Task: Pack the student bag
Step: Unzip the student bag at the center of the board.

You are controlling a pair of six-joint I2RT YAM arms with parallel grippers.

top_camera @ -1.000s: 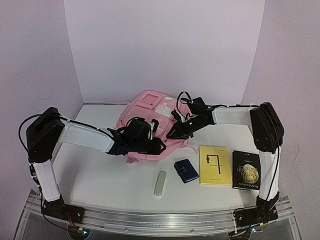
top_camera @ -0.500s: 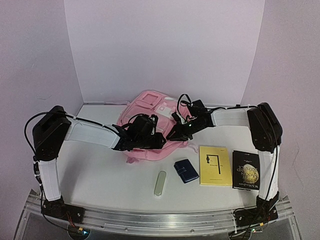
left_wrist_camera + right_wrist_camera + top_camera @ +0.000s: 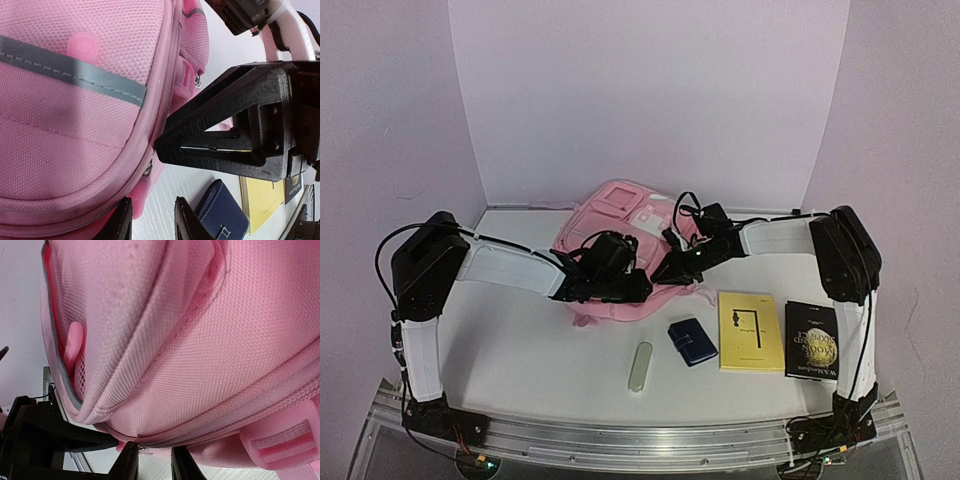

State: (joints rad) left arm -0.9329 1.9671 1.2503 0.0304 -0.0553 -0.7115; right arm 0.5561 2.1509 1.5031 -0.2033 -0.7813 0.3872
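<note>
The student bag [image 3: 617,212] is a big pink backpack lying at the back middle of the table. Both grippers meet at its near edge. My left gripper [image 3: 640,288] [image 3: 152,212] stands narrowly open at the bag's bottom seam [image 3: 75,150]. A pink zip tab [image 3: 138,197] lies against its left finger, and bare table shows in the gap. My right gripper [image 3: 666,271] [image 3: 154,457] is narrowly open just under the bag's zip seam [image 3: 210,425], with a small metal zip piece [image 3: 141,447] by its left finger. Nothing is pinched in either.
In front of the bag lie a blue wallet [image 3: 692,341] [image 3: 222,212], a yellow book [image 3: 750,331], a black book [image 3: 812,340] and a pale green case [image 3: 640,367]. The right gripper's black body [image 3: 235,130] hangs close above my left fingers.
The left arm has shifted right and a little back, bringing its gripper closer to the right gripper at the bag's edge. The right arm has barely moved.
</note>
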